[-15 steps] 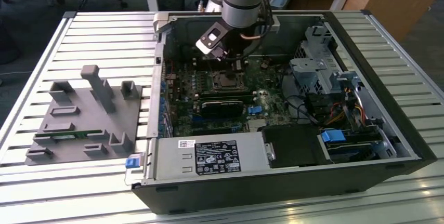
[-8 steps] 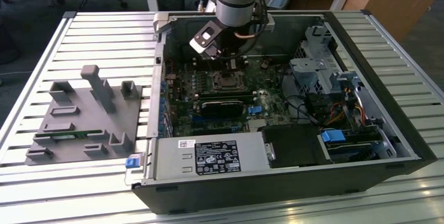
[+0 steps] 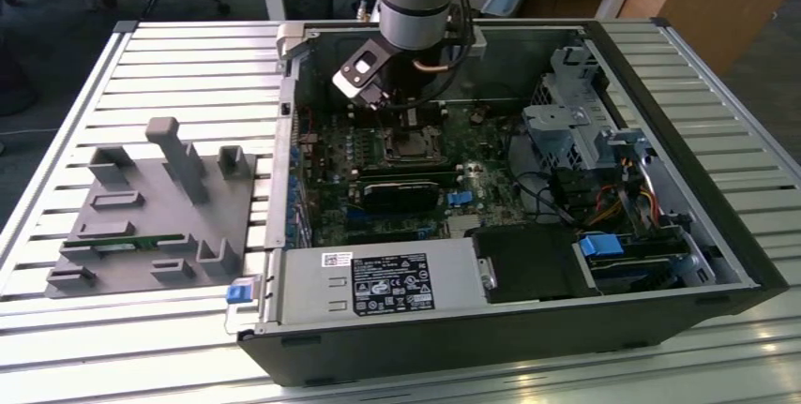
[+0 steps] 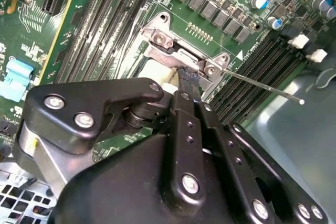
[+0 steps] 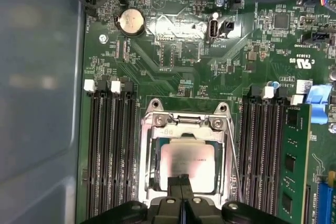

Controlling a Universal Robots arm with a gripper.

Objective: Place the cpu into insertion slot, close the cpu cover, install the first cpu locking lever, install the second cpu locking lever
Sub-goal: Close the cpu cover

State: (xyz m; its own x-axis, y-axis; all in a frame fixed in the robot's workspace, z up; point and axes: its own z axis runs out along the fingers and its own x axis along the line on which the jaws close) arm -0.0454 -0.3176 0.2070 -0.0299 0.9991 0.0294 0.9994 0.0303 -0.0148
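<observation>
slatted grey metal table (image 3: 150, 57) holds an open black computer case (image 3: 701, 235). black gripper (image 5: 181, 184), fingers clenched together, touches the thin silver cpu cover (image 5: 181, 128) lying over the dull silver square cpu (image 5: 186, 158) in the insertion slot (image 5: 143, 182).

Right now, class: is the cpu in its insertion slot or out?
In. In the first wrist view the cpu lies flat inside the silver rim of the insertion slot.
</observation>
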